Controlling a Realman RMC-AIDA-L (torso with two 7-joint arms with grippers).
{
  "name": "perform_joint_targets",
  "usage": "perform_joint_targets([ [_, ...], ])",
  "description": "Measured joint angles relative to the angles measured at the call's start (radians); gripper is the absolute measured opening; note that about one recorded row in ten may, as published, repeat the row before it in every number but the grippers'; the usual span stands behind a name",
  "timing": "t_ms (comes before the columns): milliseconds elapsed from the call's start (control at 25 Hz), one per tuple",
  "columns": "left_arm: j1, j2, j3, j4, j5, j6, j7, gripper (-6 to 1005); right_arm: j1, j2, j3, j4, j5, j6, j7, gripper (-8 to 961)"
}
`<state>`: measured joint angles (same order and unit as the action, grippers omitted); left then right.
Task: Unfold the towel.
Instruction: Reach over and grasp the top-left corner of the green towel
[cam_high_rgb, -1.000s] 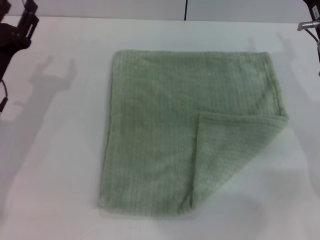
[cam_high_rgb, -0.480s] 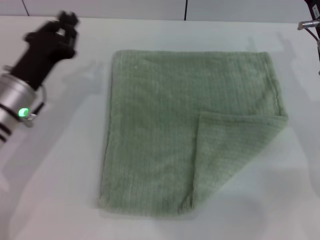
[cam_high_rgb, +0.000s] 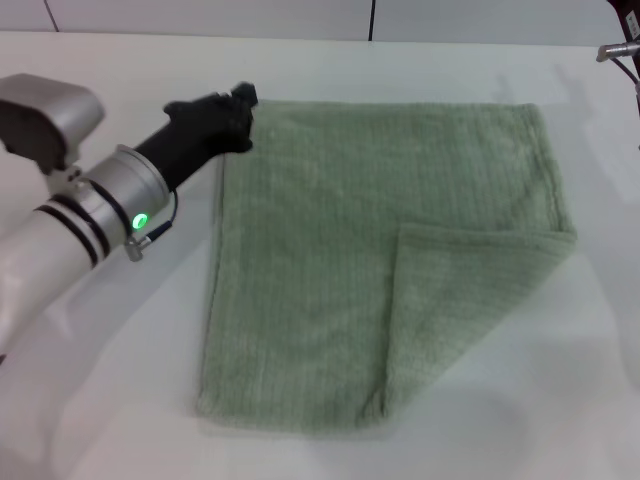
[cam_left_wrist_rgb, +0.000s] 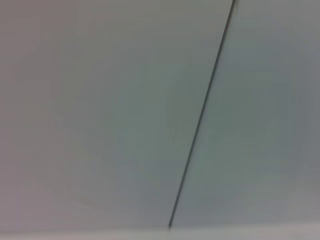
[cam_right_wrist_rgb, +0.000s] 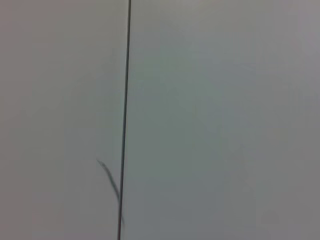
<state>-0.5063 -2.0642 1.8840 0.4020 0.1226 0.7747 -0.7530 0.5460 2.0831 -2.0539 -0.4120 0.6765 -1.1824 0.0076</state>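
Your left gripper (cam_high_rgb: 240, 100) sits at the far left corner of the towel (cam_high_rgb: 330, 250), jaws' state impossible to tell, its near right corner folded over on the counter (cam_high_rgb: 90, 400).

The pale sage-green, roughly square terry towel (cam_high_rgb: 380, 260) is showing a fine ribbed pattern of close parallel lines, and the flap folded over at its corner nearest the counter's right edge is showing the same green and the same ribbing. The flat white counter (cam_high_rgb: 110, 400) is lying plain under it, with soft grey shadows falling on it. The black left hand (cam_high_rgb: 225, 115) is sitting at the end of an arm that is showing a silver metal collar, a white sleeve ringed with two black bands, and a small glowing green light (cam_high_rgb: 142, 221). Both wrist views are showing only pale grey panels split by a thin dark seam (cam_left_wrist_rgb: 200, 120).
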Motion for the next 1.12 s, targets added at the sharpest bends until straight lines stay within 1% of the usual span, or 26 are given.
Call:
perform_joint_targets([
  [40,0.0,0.0,0.0,0.0,0.0,0.0,0.0,21,0.0,0.0,0.0,0.0,0.0,0.0,0.0,811],
  [160,-0.033,0.0,0.042,0.0,0.0,-0.095,-0.027,18,0.0,0.0,0.0,0.004,0.0,0.004,0.0,811],
  [200,-0.055,-0.002,0.072,0.0,0.001,-0.155,-0.044,18,0.0,0.0,0.0,0.006,0.0,0.005,0.0,811],
  [280,-0.06,-0.002,0.076,0.0,0.001,-0.169,-0.046,18,0.0,0.0,0.0,0.007,0.0,0.005,0.0,811],
  [400,-0.079,-0.005,0.083,0.0,0.002,-0.227,-0.05,18,0.0,0.0,0.0,0.008,0.0,0.005,0.0,811],
  [960,-0.083,-0.005,0.081,0.037,0.002,-0.246,-0.052,18,0.009,0.0,-0.011,0.01,-0.001,0.011,0.0,812],
  [1120,-0.098,-0.005,0.078,0.033,0.002,-0.258,-0.042,18,0.01,-0.001,-0.011,0.007,-0.001,0.009,0.0,812],
])
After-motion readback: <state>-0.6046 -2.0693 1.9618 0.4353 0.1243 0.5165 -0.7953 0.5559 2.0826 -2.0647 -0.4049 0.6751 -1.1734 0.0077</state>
